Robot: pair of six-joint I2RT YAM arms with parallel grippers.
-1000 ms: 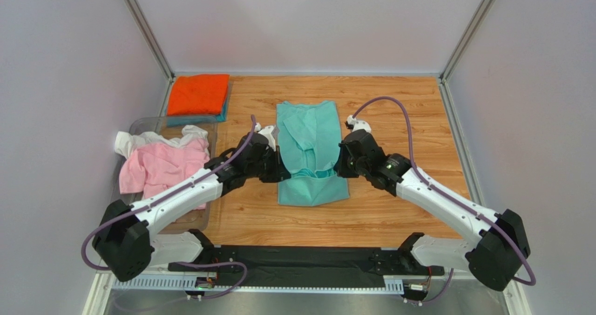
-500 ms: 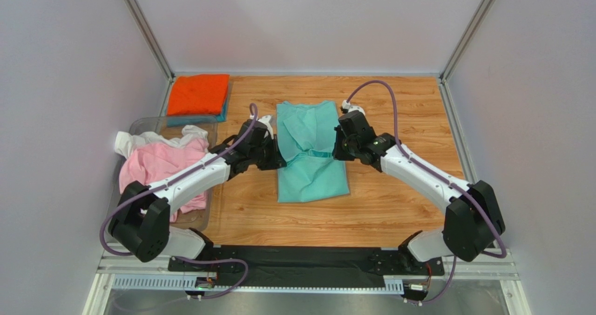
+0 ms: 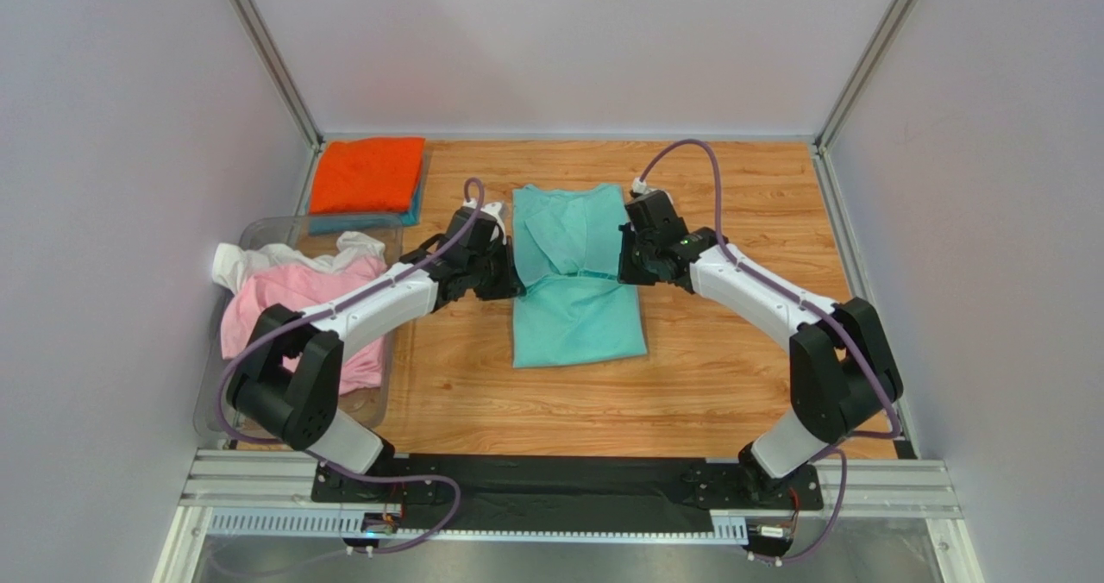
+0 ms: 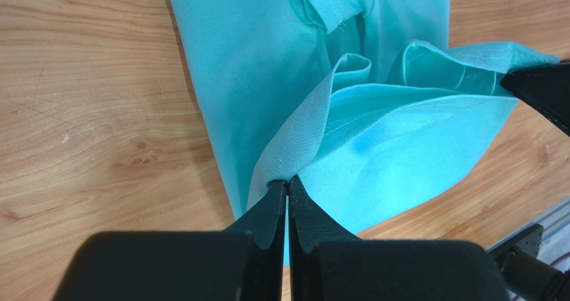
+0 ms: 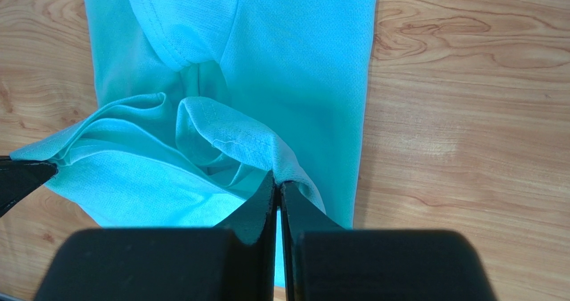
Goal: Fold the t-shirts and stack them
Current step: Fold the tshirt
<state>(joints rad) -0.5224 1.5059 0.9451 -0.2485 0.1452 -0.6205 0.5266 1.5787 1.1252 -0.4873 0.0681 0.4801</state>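
Note:
The mint-green t-shirt [image 3: 577, 266] lies lengthwise in the middle of the wooden table, its near half lifted and folded toward the far end. My left gripper [image 3: 509, 277] is shut on the shirt's left edge; in the left wrist view the fingertips [image 4: 288, 184] pinch a fold of the mint-green cloth [image 4: 374, 134]. My right gripper [image 3: 627, 262] is shut on the right edge; in the right wrist view its tips [image 5: 277, 181] pinch the hem of the shirt [image 5: 267, 60]. A folded orange t-shirt [image 3: 368, 173] lies on a teal-blue one [image 3: 415, 204] at the far left.
A clear plastic bin [image 3: 272, 231] at the left table edge holds a crumpled pink t-shirt [image 3: 296, 309] and a white one [image 3: 253, 261]. Grey walls close in the table on three sides. A black rail [image 3: 557, 486] runs along the near edge.
Both grippers have moved away from me toward the far end, carrying the shirt's near hem with them. The fold line has shifted farther up the shirt.

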